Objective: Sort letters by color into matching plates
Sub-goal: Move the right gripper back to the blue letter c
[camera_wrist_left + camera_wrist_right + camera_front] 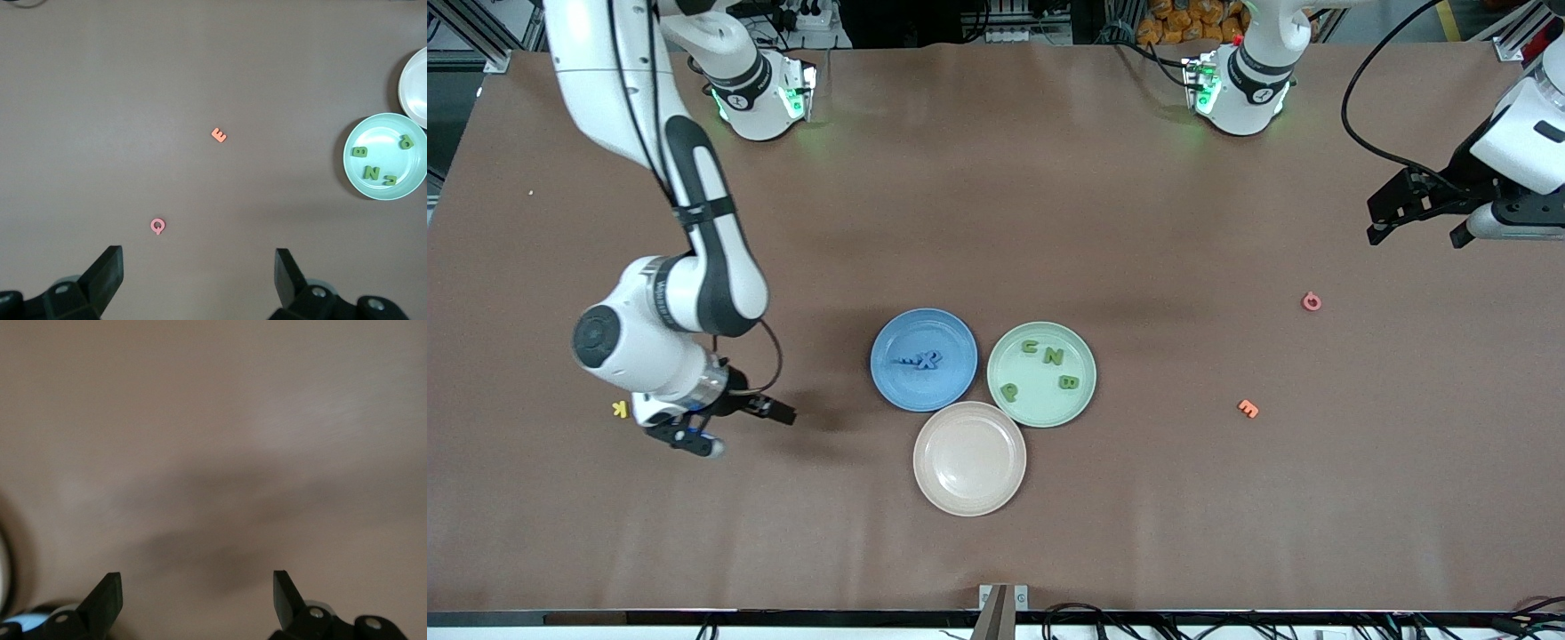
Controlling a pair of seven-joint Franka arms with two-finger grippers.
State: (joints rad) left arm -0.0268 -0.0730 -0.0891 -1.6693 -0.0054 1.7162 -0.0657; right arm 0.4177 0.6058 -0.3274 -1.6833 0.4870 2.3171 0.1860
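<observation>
Three plates sit together mid-table. The blue plate (951, 382) holds blue letters (929, 360). Several green letters (1053, 357) lie in the pale green plate (1040, 402). Nearest the front camera is the beige plate (969, 458), with nothing in it. A pink Q (1311, 301) and an orange E (1248, 408) lie loose toward the left arm's end. In the left wrist view the Q (157, 226) and the E (219, 135) lie ahead of my open left gripper (199, 267). A yellow K (618, 408) lies beside my right gripper (734, 427), which is open and holds nothing.
My left gripper (1418, 236) hangs high over the table at the left arm's end. The left wrist view also shows the green plate (383, 150) and part of the beige plate (417, 87). Brown table surface surrounds the loose letters.
</observation>
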